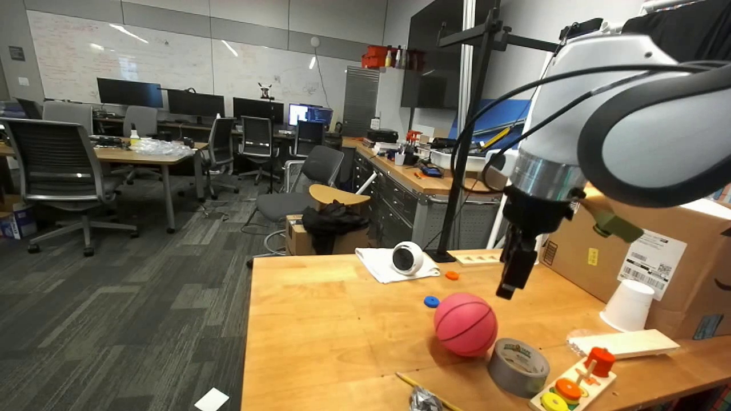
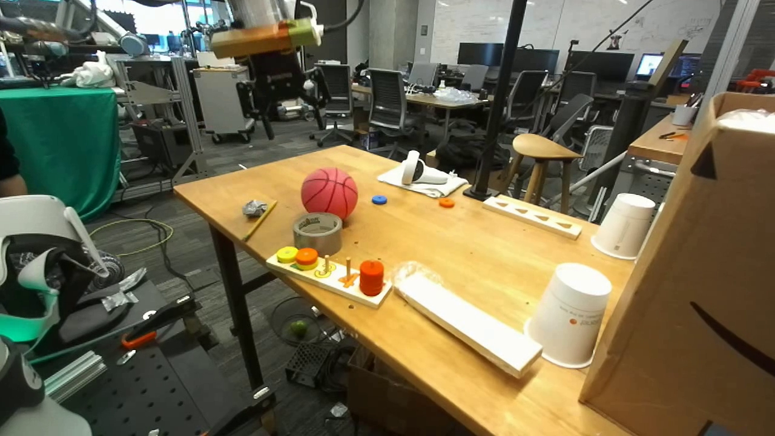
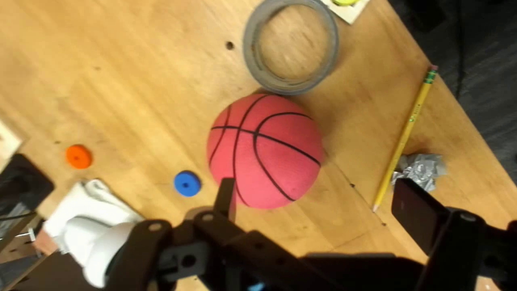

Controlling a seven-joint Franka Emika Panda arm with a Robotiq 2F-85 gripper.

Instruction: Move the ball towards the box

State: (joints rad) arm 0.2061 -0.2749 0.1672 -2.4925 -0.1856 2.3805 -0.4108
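Note:
The pinkish-red ball (image 1: 465, 324) with dark seams rests on the wooden table in both exterior views (image 2: 330, 192). It also fills the middle of the wrist view (image 3: 264, 157). My gripper (image 2: 292, 123) hangs in the air higher than the ball, apart from it. Its fingers are spread with nothing between them in the wrist view (image 3: 317, 198). There the left finger overlaps the ball's lower edge. In an exterior view the gripper (image 1: 507, 291) shows side-on. An upright white carton does not show. A large brown cardboard carton (image 1: 605, 268) with a white label stands at the table's side.
A grey tape roll (image 3: 291, 83) lies right beside the ball. A peg toy (image 2: 330, 275), a low pale block (image 2: 469, 324) and upturned white cups (image 2: 575, 315) stand toward the brown carton. A pencil (image 3: 404, 137), crumpled foil (image 3: 422, 171), blue disc (image 3: 187, 183) and black pole (image 2: 493, 121) are around.

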